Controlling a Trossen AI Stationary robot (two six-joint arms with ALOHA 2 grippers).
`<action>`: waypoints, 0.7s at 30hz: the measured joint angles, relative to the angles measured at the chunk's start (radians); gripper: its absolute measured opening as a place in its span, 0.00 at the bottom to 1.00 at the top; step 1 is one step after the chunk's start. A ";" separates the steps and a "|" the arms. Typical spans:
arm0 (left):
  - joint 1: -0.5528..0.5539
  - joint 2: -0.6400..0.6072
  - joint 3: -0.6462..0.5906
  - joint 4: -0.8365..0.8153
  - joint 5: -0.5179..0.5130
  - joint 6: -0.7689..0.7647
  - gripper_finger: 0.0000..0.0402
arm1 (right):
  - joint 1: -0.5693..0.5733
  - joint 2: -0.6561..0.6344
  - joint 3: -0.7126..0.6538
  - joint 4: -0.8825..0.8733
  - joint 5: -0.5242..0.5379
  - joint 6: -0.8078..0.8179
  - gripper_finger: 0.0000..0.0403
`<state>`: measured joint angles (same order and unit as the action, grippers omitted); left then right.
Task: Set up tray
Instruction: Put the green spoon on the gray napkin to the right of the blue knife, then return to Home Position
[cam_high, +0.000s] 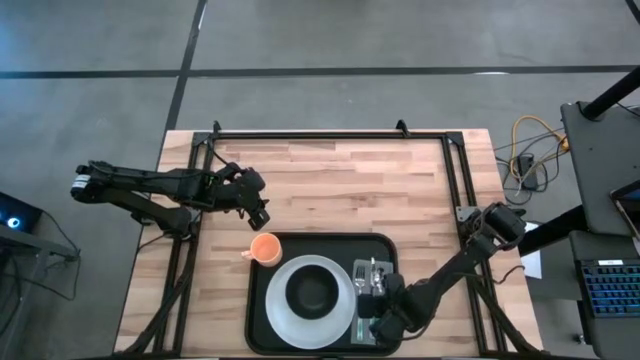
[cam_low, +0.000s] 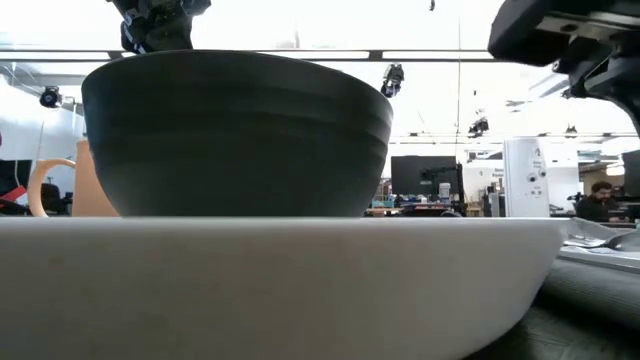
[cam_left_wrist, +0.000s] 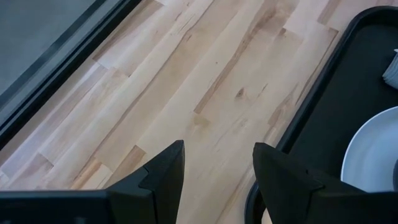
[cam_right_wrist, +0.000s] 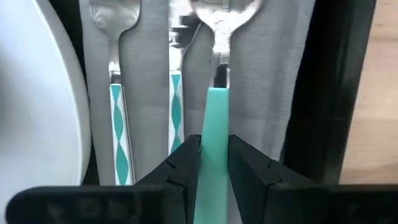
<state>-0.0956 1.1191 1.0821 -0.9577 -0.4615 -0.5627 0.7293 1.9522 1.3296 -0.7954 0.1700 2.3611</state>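
The black tray (cam_high: 256, 310) sits at the table's near edge. It carries a white plate (cam_high: 292, 322) with a dark bowl (cam_high: 314, 290) on it, and a grey napkin (cam_right_wrist: 280, 74) along its right side. Two patterned-handled utensils (cam_right_wrist: 118, 124) lie on the napkin. An orange cup (cam_high: 264, 248) stands at the tray's far left corner. My right gripper (cam_right_wrist: 208, 158) is over the napkin, shut on a utensil with a plain teal handle. My left gripper (cam_left_wrist: 217, 162) hovers open over bare wood just beyond the cup. My right gripper pinches the utensil's teal handle (cam_right_wrist: 214, 118) between its two fingers, one on each long side, coming from above. The metal head (cam_right_wrist: 217, 18) points away over the napkin. Whether the utensil rests on the napkin or is lifted, I cannot tell.
A black frame rail (cam_high: 330, 135) borders the table's far side, with more rails down both sides. Bare wood (cam_high: 350, 190) lies beyond the tray. In the low view the plate (cam_low: 280, 280) and bowl (cam_low: 240, 130) fill the foreground.
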 joint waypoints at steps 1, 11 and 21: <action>0.000 0.000 0.000 0.000 0.000 0.000 0.43 | 0.000 0.000 0.001 0.004 0.000 -0.001 0.20; 0.000 0.000 0.000 0.001 0.000 0.000 0.43 | -0.003 -0.011 0.043 -0.023 -0.015 -0.004 0.38; 0.000 0.000 0.018 0.025 0.023 -0.001 0.43 | 0.005 -0.141 0.110 -0.384 0.127 -0.006 0.45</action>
<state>-0.0959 1.1187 1.0999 -0.9329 -0.4387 -0.5635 0.7345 1.8112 1.4395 -1.1792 0.2968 2.3555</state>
